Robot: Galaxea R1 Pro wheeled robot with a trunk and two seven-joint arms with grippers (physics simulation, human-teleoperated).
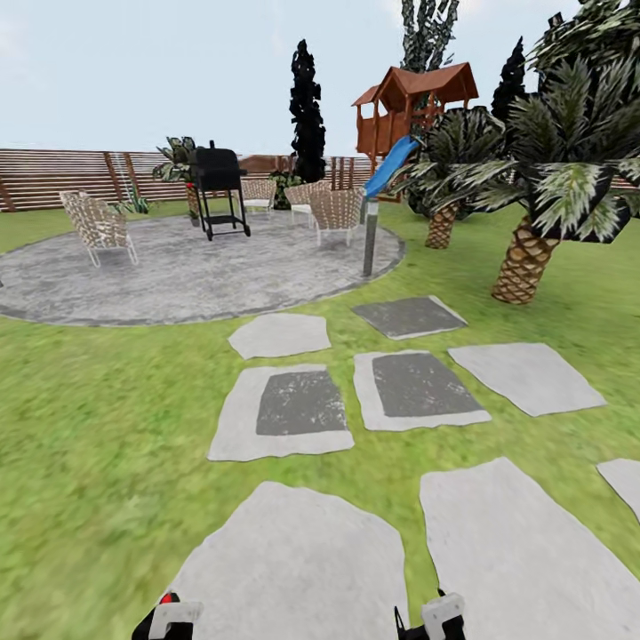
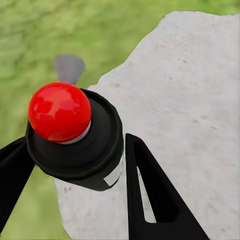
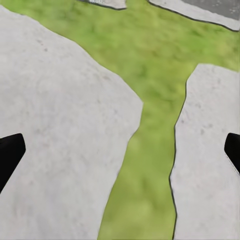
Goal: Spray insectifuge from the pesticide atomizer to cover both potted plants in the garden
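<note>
L gripper is clamped on the pesticide atomizer - black can, red round cap, axis roughly along the fingers, cap back toward the wrist. R gripper is wide open and holds nothing, over stone slabs. Potted plants: one is beside the grill on the patio - likely well ahead, so drive first.

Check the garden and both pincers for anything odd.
Nothing in the garden stands out. The left pincer grips a black bottle with a red ball top rather than a trigger head. The right pincer is open and empty.
</note>
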